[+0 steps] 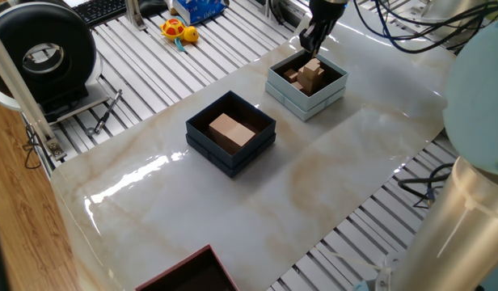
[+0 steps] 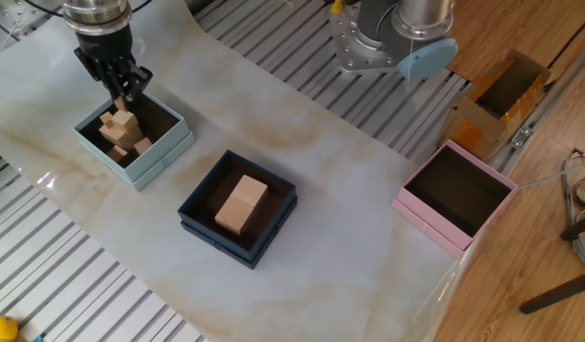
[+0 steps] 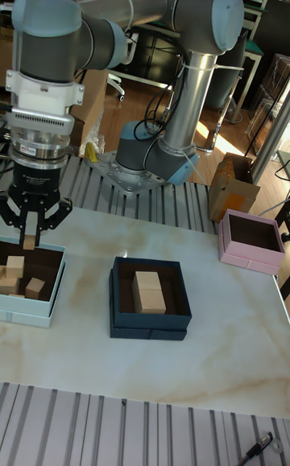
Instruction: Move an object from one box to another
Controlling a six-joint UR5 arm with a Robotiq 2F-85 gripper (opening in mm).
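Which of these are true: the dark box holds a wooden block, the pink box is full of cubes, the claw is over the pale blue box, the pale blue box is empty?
The dark box holds a tan block: true.
The pink box is full of cubes: false, nothing shows inside it.
The gripper hangs over the pale blue box: true, pinching a small cube.
The pale blue box is empty: false, several wooden cubes lie in it.

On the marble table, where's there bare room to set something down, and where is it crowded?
Bare marble lies between the dark box and the pink box, and along the table edge in front of the dark box. It is crowded at the pale blue box, full of wooden blocks, with the gripper above it.
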